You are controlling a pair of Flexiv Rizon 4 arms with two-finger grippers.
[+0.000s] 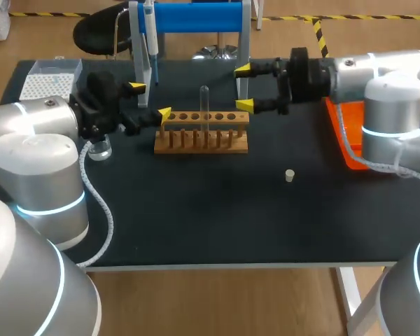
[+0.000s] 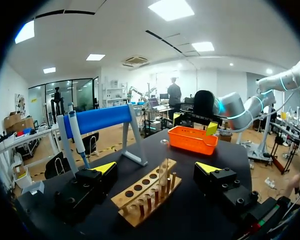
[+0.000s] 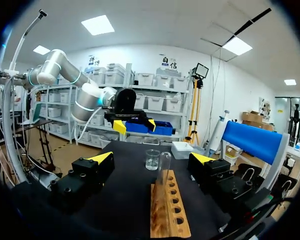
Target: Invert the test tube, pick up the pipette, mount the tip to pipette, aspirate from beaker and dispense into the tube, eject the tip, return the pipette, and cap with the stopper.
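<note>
A clear test tube point(image 1: 204, 105) stands in the wooden rack point(image 1: 201, 133) with its rounded end up. My left gripper point(image 1: 150, 99) hangs open at the rack's left end, its fingers either side of it in the left wrist view, where the gripper point(image 2: 156, 168), the rack point(image 2: 147, 192) and the tube point(image 2: 165, 172) all show. My right gripper point(image 1: 243, 87) is open at the rack's right end, the tube point(image 3: 164, 170) ahead between its fingers point(image 3: 101, 158). The pipette point(image 1: 150, 42) hangs on the blue stand point(image 1: 196, 17). A glass beaker point(image 1: 100, 148) sits left of the rack. The small stopper point(image 1: 290, 175) lies to the right.
A box of tips point(image 1: 50, 78) sits at the back left corner. An orange tray point(image 1: 343, 133) lies at the right, under my right arm. The stand's legs rise just behind the rack.
</note>
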